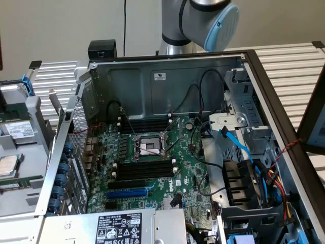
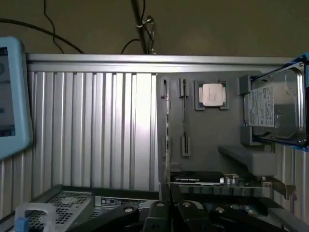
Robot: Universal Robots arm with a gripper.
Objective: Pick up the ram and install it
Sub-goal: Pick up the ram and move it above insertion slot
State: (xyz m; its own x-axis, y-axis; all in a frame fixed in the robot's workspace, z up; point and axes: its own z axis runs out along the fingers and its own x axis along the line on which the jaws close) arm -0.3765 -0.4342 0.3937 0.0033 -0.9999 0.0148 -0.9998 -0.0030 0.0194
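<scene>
The ram (image 1: 23, 182) lies as a thin green strip in the grey parts tray (image 1: 30, 152) at the exterior view's left, outside the computer case. In the wrist view the same tray (image 2: 207, 140) stands ahead, and a thin greenish strip along its edge looks like the ram (image 2: 167, 140) seen edge-on. Dark parts of my gripper (image 2: 159, 215) show low in the wrist view, well short of the tray. Nothing shows in its grip. The motherboard (image 1: 152, 168) lies in the open case, with long black memory slots (image 1: 144, 169) beside the processor socket (image 1: 147, 146).
The tray also holds a hard drive (image 2: 275, 108) and a processor chip (image 2: 212, 94). A blue expansion slot (image 1: 127, 193), loose cables (image 1: 238, 147) and a drive cage (image 1: 244, 188) crowd the case. The arm's blue-capped joint (image 1: 222, 24) hangs above the case's back wall. Ribbed aluminium table (image 2: 96, 130) surrounds everything.
</scene>
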